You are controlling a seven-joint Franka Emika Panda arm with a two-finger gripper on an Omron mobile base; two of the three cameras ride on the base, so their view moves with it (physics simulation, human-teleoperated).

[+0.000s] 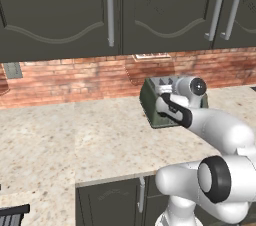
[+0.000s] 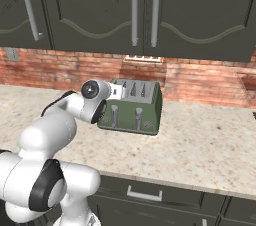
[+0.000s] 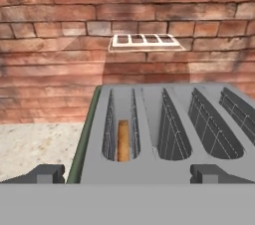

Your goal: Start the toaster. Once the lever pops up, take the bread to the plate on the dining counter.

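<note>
Toaster (image 2: 132,107) sits on the speckled surface (image 1: 75,135) against the brick wall (image 1: 65,77), under dark cabinets (image 2: 100,10); dark green body, silvery slotted top. Bread (image 3: 122,141) is a thin brown slice standing down inside the leftmost slot in the hand view, top edge below the slot rim, other slots look bare. Two pale levers (image 2: 114,111) show on the toaster's front face in the right base view, both apparently sitting at the top of their tracks; neither looks pressed. Pincer (image 3: 127,173) hangs just above the toaster's near edge, jaws spread wide, tips flanking the near edge of the top, gripping nothing and not touching the bread. Arm (image 1: 215,130) reaches over the toaster from the front, wrist hiding part of it in the left base view. A small white outlet plate (image 3: 144,41) is on the wall behind. Progress judgement: early, looks like the toaster isn't started yet, or at least nothing shows it running. Left to do: push the lever down, wait for pop-up, grab the slice, carry it to the plate on the dining island. Pincer is over the slots, not at the levers on the front, so it probably needs to shift to reach one.
</note>
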